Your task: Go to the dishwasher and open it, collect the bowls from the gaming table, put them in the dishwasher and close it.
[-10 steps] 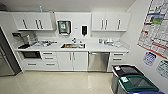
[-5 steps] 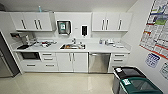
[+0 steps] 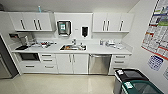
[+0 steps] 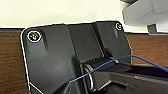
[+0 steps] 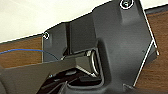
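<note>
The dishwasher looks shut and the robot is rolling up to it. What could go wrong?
Two bins stand on the floor close to the dishwasher, so the robot might bump them. White cabinet doors sit right beside it, so it might grab the wrong handle. Its door looks closed and needs room to swing down.

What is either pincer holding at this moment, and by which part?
It cannot be told: the wrist views do not reveal the fingers. In the head view the dishwasher stands shut and untouched.

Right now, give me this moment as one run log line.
phase: facing kitchenette | dishwasher: closed, under counter, right of sink | bins: front right | bowls: none seen | jaws: cannot tell
</note>
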`<state>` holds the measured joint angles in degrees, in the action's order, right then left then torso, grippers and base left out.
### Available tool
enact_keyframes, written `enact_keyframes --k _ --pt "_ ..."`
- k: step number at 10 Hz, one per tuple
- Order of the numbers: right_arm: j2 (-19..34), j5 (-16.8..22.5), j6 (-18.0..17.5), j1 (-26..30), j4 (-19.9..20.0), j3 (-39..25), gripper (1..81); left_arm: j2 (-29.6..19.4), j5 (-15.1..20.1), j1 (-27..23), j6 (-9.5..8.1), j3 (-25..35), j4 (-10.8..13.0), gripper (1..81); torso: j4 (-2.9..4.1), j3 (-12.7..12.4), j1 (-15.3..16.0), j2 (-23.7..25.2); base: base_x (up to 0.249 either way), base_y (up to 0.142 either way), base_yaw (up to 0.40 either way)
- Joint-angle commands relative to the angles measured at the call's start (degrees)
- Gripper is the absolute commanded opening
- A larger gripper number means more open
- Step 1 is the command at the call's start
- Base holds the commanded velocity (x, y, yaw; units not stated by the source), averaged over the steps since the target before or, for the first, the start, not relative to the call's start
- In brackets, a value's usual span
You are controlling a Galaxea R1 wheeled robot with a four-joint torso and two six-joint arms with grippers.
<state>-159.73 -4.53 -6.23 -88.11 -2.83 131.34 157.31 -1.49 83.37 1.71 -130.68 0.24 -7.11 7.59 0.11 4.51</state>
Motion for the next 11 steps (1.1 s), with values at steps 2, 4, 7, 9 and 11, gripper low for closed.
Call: enact_keyframes --k 2,4,7,9,11 --pt "0.88 2.95 0.08 2.1 -0.69 -1.19 81.1 -1.03 2.98 -2.55 0.31 0.87 0.02 81.1 0.0 0.0 -0.02 0.0 0.107 0.0 0.0" --pt "0.79 2.95 0.16 2.19 -0.77 -1.27 81.1 -1.03 2.98 -2.55 0.23 0.87 0.02 81.1 0.0 0.0 -0.04 0.0 0.107 0.0 0.0" --pt "0.79 3.04 0.16 2.19 -0.69 -1.27 81.1 -1.03 2.98 -2.55 0.31 0.87 0.02 81.1 0.0 0.02 0.02 -0.06 0.107 0.0 0.0" --pt "0.79 3.04 0.16 2.1 -0.69 -1.27 81.1 -1.03 2.98 -2.47 0.31 0.87 0.02 81.1 0.0 0.02 -0.06 -0.04 0.107 0.0 0.0" --pt "0.79 3.04 0.08 2.1 -0.69 -1.27 81.1 -1.03 2.98 -2.55 0.31 0.87 0.02 81.1 0.0 0.02 -0.09 -0.04 0.107 0.0 0.0"
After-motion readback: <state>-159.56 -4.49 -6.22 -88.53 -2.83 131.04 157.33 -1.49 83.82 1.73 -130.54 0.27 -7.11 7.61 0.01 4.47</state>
